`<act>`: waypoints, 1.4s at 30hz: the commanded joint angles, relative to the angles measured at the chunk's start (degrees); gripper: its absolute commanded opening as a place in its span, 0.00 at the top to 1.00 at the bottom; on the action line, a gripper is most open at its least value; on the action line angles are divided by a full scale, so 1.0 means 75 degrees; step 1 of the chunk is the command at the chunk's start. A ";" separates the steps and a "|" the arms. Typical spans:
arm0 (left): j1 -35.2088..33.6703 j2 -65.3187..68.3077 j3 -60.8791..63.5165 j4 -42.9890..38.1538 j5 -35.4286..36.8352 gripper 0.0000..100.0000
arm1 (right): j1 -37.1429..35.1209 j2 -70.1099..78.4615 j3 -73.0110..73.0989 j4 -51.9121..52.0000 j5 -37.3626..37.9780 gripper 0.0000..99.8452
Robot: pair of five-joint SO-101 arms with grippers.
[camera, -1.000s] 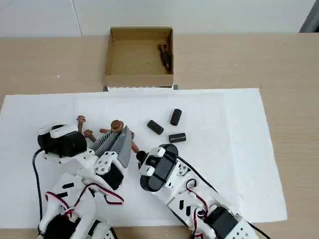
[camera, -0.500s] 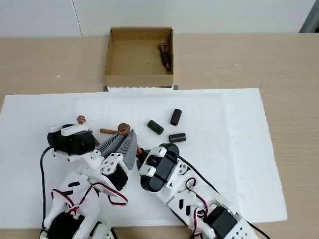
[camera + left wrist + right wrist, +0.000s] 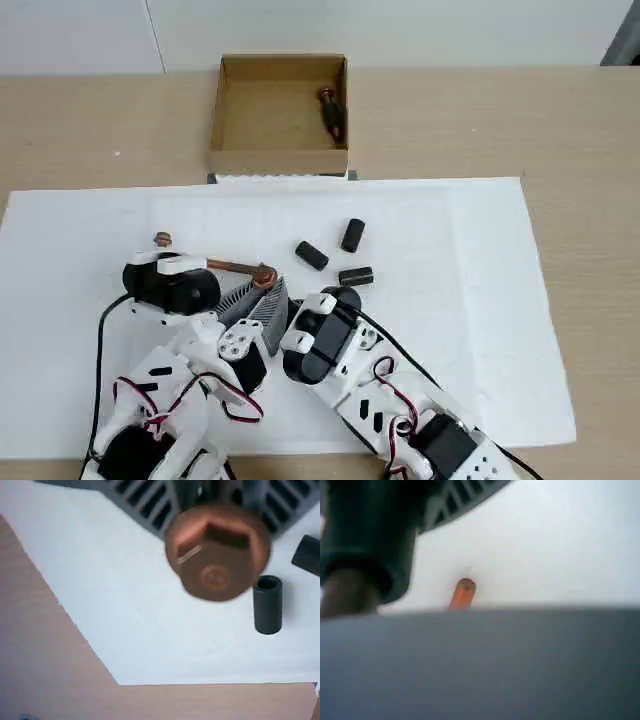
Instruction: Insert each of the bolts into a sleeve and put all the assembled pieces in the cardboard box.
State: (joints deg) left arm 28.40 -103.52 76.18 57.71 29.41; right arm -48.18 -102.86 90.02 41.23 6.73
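My left gripper (image 3: 264, 292) is shut on a copper bolt (image 3: 264, 277), whose hex head (image 3: 217, 555) faces the left wrist camera. It sits close beside my right arm's wrist (image 3: 320, 345) on the white sheet. In the right wrist view a dark cylinder (image 3: 367, 530) looms close, with a copper bolt tip (image 3: 464, 592) beyond it. Three black sleeves (image 3: 353, 235) (image 3: 311, 255) (image 3: 355, 276) lie loose just past the arms. One of these sleeves (image 3: 267, 604) stands out in the left wrist view. The cardboard box (image 3: 280, 160) at the back holds one assembled piece (image 3: 331, 110).
Another bolt head (image 3: 162, 239) lies just behind the left arm. A copper shaft (image 3: 230, 265) runs along the sheet toward the held bolt. The white sheet (image 3: 480, 300) has free room to the right. Bare wooden table (image 3: 560, 130) surrounds it.
My left arm has swung to the right with the bolt, closing in on the right arm's wrist. The right arm has hardly moved.
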 commanded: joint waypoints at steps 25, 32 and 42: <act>-0.0574 -0.0070 -0.0123 0.0492 -0.1430 0.89 | -0.0064 -0.0135 -0.0082 -0.0264 0.0094 1.00; -0.0633 -0.0070 -0.0557 0.0527 -0.1418 0.89 | -0.0064 -0.0123 -0.0059 -0.0264 0.0094 1.00; -0.0574 -0.0070 -0.0592 0.0973 -0.1360 0.89 | -0.0064 -0.0123 -0.0059 -0.0264 0.0094 1.00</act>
State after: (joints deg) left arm 24.35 -103.43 73.63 63.08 19.30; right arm -48.44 -103.12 89.93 40.79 6.73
